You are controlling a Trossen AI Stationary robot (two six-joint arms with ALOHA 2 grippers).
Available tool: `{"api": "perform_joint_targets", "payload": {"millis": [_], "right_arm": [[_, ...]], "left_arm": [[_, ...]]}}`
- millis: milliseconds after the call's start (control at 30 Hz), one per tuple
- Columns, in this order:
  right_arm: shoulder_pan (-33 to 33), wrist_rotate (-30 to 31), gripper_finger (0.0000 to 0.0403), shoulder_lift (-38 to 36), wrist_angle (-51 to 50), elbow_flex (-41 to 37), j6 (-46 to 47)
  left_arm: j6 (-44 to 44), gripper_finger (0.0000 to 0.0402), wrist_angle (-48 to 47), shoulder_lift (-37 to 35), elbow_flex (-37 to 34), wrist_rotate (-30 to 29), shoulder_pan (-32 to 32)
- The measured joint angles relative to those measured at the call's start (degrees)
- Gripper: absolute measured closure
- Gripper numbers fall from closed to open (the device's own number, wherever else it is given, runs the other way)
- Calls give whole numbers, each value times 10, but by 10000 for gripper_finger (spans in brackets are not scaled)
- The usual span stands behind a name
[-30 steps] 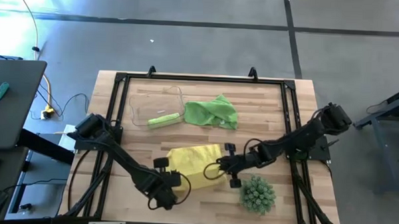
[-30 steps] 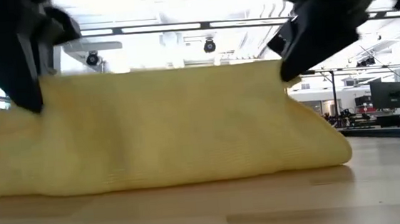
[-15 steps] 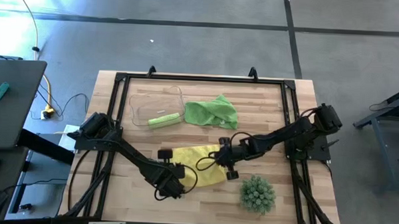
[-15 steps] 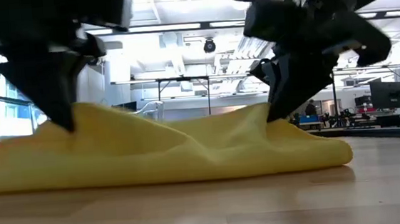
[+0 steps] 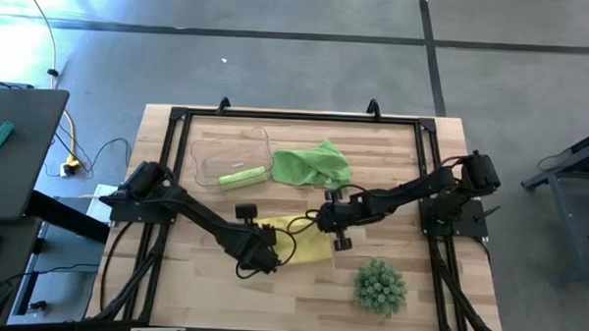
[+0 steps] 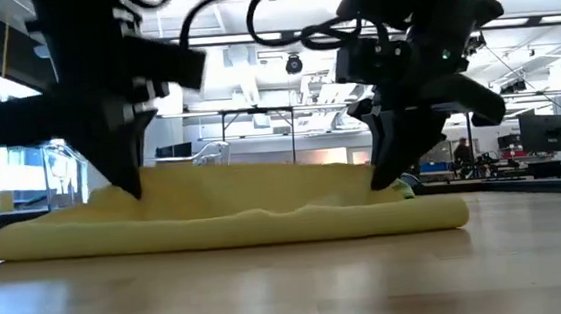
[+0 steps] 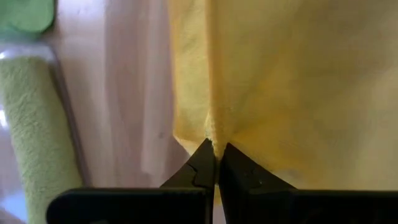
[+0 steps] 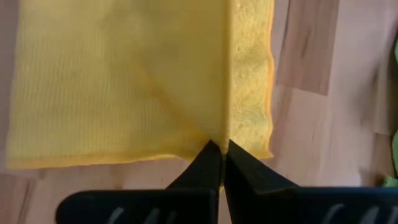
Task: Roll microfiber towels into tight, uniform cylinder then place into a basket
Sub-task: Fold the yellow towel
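The yellow microfiber towel (image 5: 297,244) lies folded on the table's middle, toward the near side. My left gripper (image 5: 270,239) is shut on its left part and my right gripper (image 5: 324,224) is shut on its right part. The clear basket (image 5: 209,148) stands at the far left with a rolled lime green towel (image 5: 242,176) lying in its near side. A second lime green towel (image 5: 312,166) lies crumpled to the right of the basket. My left gripper pinches an edge of the yellow towel's upper layer (image 7: 214,138) between its two fingertips, slanting down from the near side. The cloth puckers at the tips. The held edge (image 6: 137,183) sits just above the layer lying on the table. My right gripper pinches the upper layer's edge (image 8: 219,138) at the towel's right end between its two fingertips, slanting down. A crease runs from the tips across the cloth. The lower layer's hemmed edge (image 8: 252,106) lies flat on the table beside it.
A spiky green ball-shaped plant (image 5: 381,286) stands near the table's front right. A black frame (image 5: 296,116) runs around the table top. Bare wood lies in front of the yellow towel (image 6: 271,288).
Both grippers, staying shut on the yellow towel, have gone toward the table's far edge and down. The towel's near edge, held up a second ago, has been carried over the rest. The towel now lies folded and lower, its bottom layer staying in place.
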Motion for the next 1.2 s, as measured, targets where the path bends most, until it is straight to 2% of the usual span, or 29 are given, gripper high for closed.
{"api": "perform_joint_targets", "payload": {"millis": [267,467,533,700,800,967,1067,1200], "right_arm": [[-16,7,389,11,3,0,-36],[-15,110,326,8,-9,0,-61],[-16,119,306,2,-23,5,-41],[-5,88,279,-3,-64,30,18],[2,44,277,4,-2,24,32],[3,35,277,37,36,16,55],[3,32,277,53,38,16,71],[4,29,277,65,39,16,81]], "left_arm": [[13,399,39,0,-35,-18,26],[19,397,44,0,-45,-22,37],[19,397,45,0,-45,-23,39],[19,396,43,0,-45,-22,46],[19,396,40,0,-45,-22,46],[18,393,33,0,-42,-15,45],[18,373,27,0,-35,-14,44],[18,327,-26,0,-12,-15,44]]}}
